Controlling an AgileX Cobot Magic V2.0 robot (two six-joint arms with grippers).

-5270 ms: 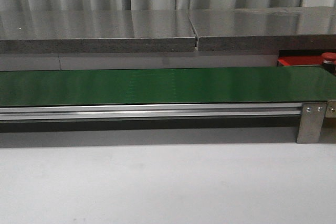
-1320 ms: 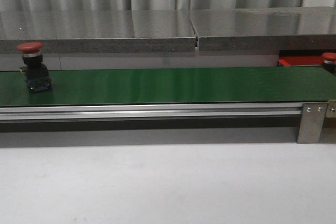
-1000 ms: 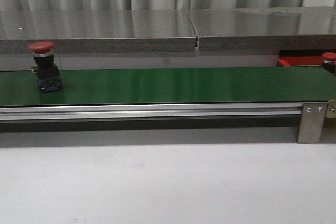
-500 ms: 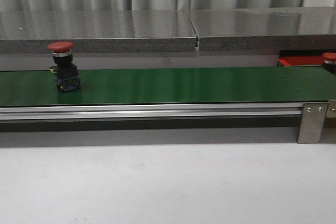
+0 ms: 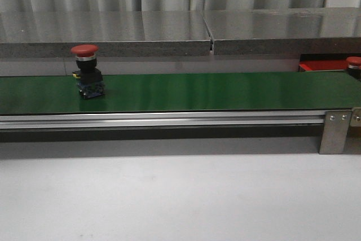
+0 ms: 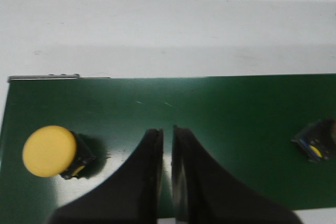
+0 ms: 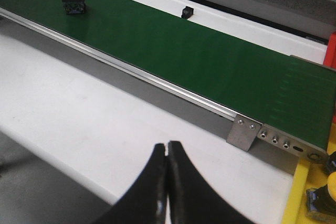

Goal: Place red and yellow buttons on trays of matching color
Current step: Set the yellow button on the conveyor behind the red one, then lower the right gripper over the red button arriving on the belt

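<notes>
Now we see a red-capped button (image 5: 87, 71) upright on the green belt (image 5: 214, 90), toward its left end. Our left gripper (image 6: 167, 153) hovers over the belt beside a yellow-capped button (image 6: 51, 151), fingers nearly together, empty; our right gripper (image 7: 167, 163) is closed, empty.

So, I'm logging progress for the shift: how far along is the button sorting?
Not done yet: one red button sits at the red tray, and one yellow button sits in the yellow tray. In hand: nothing; the left gripper and right gripper are shut and empty. Left: a second red button and a second yellow button stand on the green belt.
</notes>
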